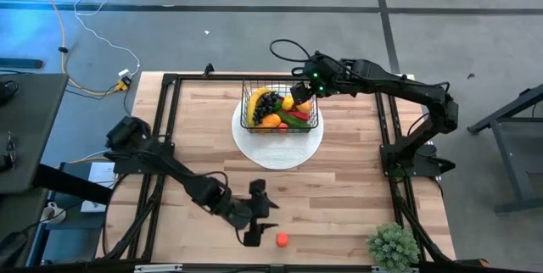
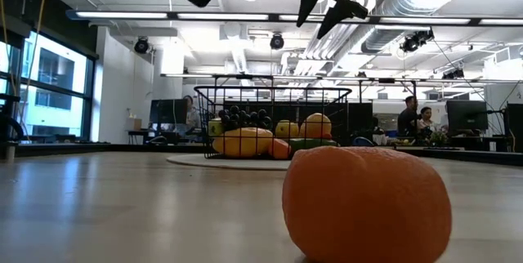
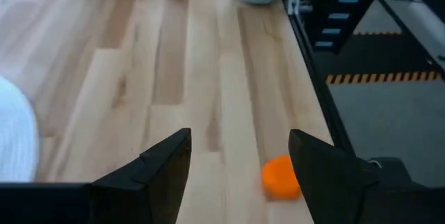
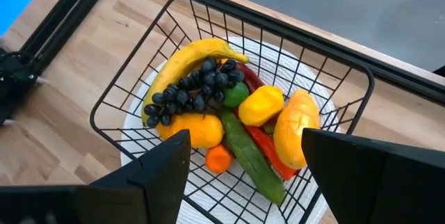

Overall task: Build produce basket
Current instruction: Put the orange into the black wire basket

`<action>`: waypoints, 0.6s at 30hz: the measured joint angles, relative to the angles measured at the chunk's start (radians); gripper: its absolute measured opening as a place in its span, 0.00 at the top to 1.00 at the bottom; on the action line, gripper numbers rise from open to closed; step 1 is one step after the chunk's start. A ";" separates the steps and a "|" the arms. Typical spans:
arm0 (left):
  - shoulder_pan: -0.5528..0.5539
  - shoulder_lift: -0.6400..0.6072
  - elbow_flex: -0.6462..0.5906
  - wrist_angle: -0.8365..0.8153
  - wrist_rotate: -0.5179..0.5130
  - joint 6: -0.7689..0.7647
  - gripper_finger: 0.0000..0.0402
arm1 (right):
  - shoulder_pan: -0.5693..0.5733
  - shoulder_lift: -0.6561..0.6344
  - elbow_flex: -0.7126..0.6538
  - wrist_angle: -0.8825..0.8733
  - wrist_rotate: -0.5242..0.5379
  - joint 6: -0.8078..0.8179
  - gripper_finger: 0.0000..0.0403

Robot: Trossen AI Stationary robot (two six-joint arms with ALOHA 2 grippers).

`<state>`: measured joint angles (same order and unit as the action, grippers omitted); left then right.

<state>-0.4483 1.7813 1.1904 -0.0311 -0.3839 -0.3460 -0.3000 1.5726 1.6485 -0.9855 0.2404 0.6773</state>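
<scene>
In the high view the basket (image 1: 280, 110) sits at the upper centre of the frame on a flat white round disc (image 1: 278, 142), which lies on the wooden tabletop (image 1: 339, 197). The basket holds a yellow banana (image 4: 182, 62), dark grapes (image 4: 191, 93), an orange fruit (image 4: 195, 131), a yellow fruit (image 4: 261, 106), a yellow-orange fruit (image 4: 295, 128), a green cucumber (image 4: 252, 156), a red chili (image 4: 264, 140) and a small orange piece (image 4: 220, 158).

The right tool (image 1: 303, 89) hovers over the upper right edge of the basket, its fingers spread wide and holding nothing; in its wrist view the basket lies below, between the two fingers.

The left tool (image 1: 257, 225) is at the lower centre of the high view, above the tabletop, fingers also wide apart and empty. Just to its right in that view one small orange fruit (image 1: 282, 239) lies alone on the wood, well apart from the basket; it fills the lower foreground of the low view.

A spiky green plant (image 1: 393, 245) stands at the lower right corner of the tabletop.
</scene>
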 joint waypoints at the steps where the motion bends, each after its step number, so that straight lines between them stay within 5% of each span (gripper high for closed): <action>1: -0.006 0.015 0.000 0.018 0.002 0.000 0.43 | 0.000 0.000 0.000 0.000 0.001 0.000 0.37; 18: 0.011 0.206 0.003 0.255 0.248 0.140 0.43 | 0.000 0.000 0.000 0.001 0.002 0.026 0.37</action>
<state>-0.4374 1.9875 1.1930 0.2243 -0.1360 -0.2058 -0.3000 1.5726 1.6485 -0.9844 0.2428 0.7033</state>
